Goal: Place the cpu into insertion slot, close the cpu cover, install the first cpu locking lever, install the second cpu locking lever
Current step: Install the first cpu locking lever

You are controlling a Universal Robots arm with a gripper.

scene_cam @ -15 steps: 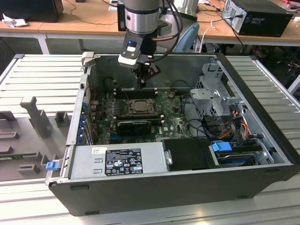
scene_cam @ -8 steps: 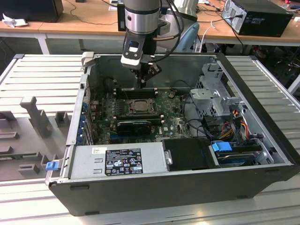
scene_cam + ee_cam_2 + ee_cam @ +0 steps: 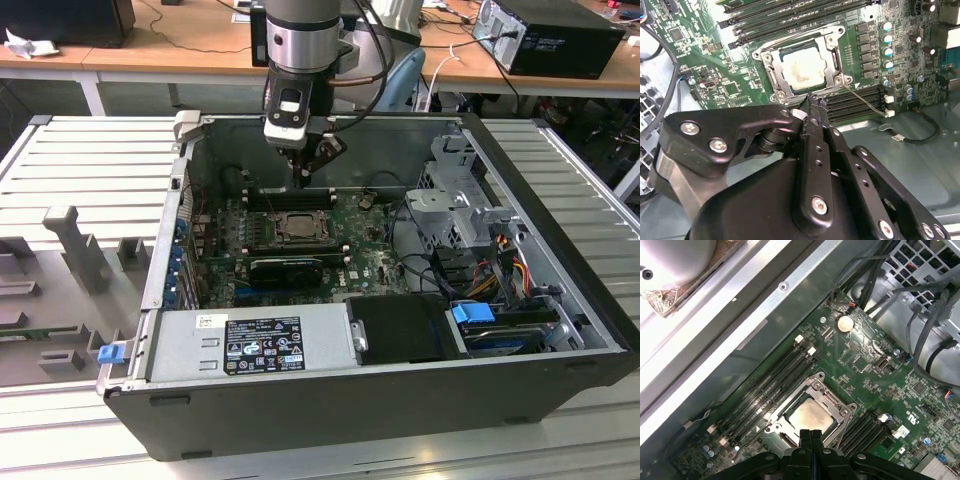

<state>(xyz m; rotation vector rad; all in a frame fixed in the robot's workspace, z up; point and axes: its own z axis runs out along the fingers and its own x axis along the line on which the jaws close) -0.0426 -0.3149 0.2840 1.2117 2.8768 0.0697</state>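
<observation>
- Cpu (image 3: 802, 70) lies flat in the slot (image 3: 790, 49), pale metal top up, just beyond and below the gripper's tips in both wrist views.
- Cover (image 3: 835, 57) lies down around the chip's edges, its window framing the metal top; in the first wrist view the same frame (image 3: 837, 407) rims the chip (image 3: 810, 415) directly ahead of the fingers (image 3: 805, 437).
- Gripper (image 3: 811, 432) has its two fingers pressed together, and nothing shows between them.
- In the exterior view the gripper (image 3: 303, 180) hangs inside the open case (image 3: 400, 400), tip pointing down, above the slot's far edge; whether it touches anything there I cannot tell.
- A thin wire lever (image 3: 867, 101) runs from the socket corner nearest the tips out across the memory slots (image 3: 850, 107), passing close beside the fingertip.
- Green board (image 3: 860, 360) spreads around the socket, with more memory slots (image 3: 770, 385) on the socket's other flank.
</observation>
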